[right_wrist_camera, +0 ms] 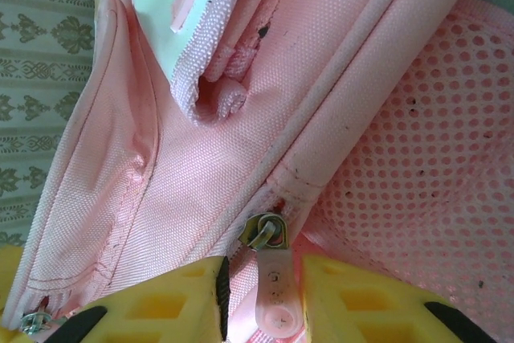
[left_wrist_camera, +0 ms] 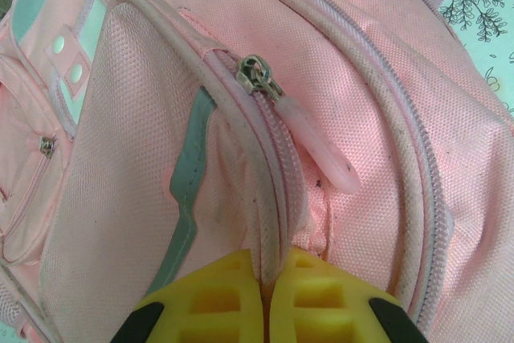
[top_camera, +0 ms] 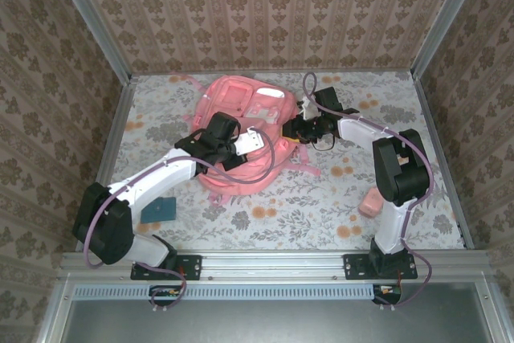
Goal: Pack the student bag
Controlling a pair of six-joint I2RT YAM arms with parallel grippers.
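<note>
**Item 1 – student bag** [top_camera: 241, 102]: pink, lying flat on the patterned surface [top_camera: 321, 198], under both sets of jaws.

**Item 2 – left gripper** [left_wrist_camera: 265, 295]: jaws together, clamped on the student bag's zip seam. Ahead of the jaws, further up the same track, sit a metal slider [left_wrist_camera: 259, 76] and its pale pull tab [left_wrist_camera: 321, 146], both untouched.

**Item 3 – right gripper** [right_wrist_camera: 263, 283]: jaws slightly apart, with a second pull tab [right_wrist_camera: 275, 299] standing between them. Its slider [right_wrist_camera: 269, 232] is just ahead of the tips, and a mesh panel [right_wrist_camera: 418, 142] lies to their right. Whether the pads truly pinch the tab cannot be told.

**Item 4 – loose goods:** a dark teal flat piece [top_camera: 161, 208] well behind the left jaws, and a pink piece [top_camera: 371, 202] well behind the right jaws.

**Step in hand (judged):** unzipping a compartment so that packing can start.

**Handling note:**
- Seat the tab fully between the right jaws before drawing.
- Pull along the line of the track, not away from the fabric.
- Let the left jaws anchor the seam so the cloth stays taut.
- Go slowly round the curved corner, where the teeth are likely to snag.
</note>
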